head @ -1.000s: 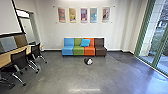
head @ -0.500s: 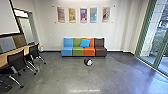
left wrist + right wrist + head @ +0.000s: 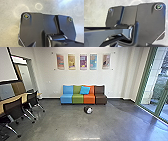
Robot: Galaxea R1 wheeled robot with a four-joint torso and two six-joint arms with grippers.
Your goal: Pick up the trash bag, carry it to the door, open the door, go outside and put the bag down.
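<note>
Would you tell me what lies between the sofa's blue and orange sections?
The head view shows a green section, partly covered by a blue cushion.

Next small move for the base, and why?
I'd roll slightly forward: the black-and-white bundle, probably the trash bag, sits on the floor some way off, almost straight ahead, in front of the couch, likely beyond arm's reach.

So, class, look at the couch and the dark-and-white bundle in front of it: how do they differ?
The couch is long and boxy; the bundle is small and roundish. The couch has blue, green, orange and brown sections, while the bundle is dark with a whitish patch. Both stand on the floor.
</note>
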